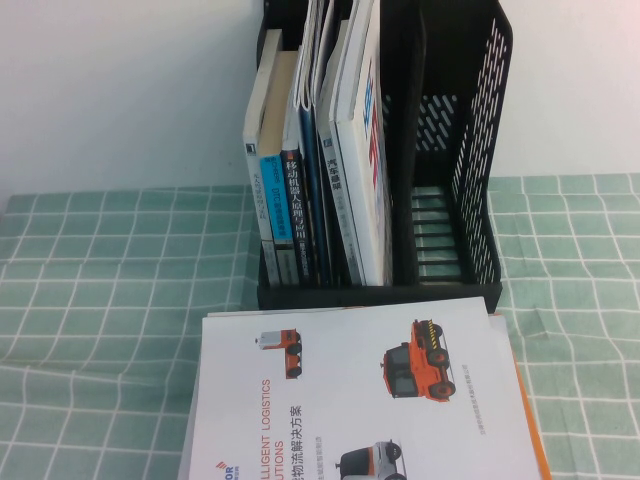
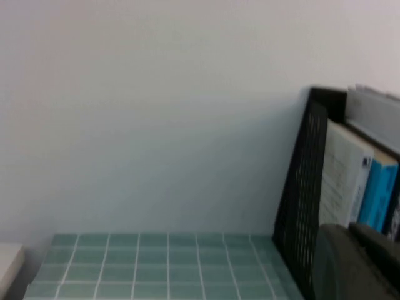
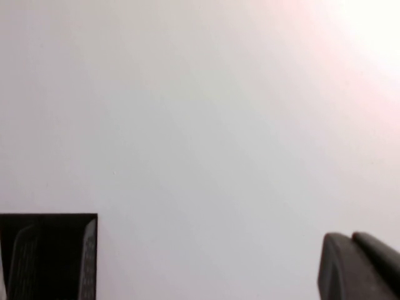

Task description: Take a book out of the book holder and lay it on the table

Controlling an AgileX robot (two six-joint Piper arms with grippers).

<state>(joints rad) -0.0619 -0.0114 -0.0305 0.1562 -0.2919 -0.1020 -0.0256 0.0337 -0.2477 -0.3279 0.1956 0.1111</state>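
We see book (image 1: pixel 372 150) upright in book holder (image 1: pixel 480 150), rightmost of volumes, on green surface (image 1: pixel 100 300). Brochure (image 1: pixel 370 400) lies just in front. Left hand (image 2: pixel 359 262) near holder's side, right hand (image 3: pixel 359 265) facing wall; we cannot tell opening of either.

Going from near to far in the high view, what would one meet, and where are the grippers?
White brochure → book holder with the book upright inside → wall. Left gripper shows only in its wrist view, beside the holder; right gripper faces the wall.

Plain white wall (image 1: pixel 120 90) (unevenly lit)
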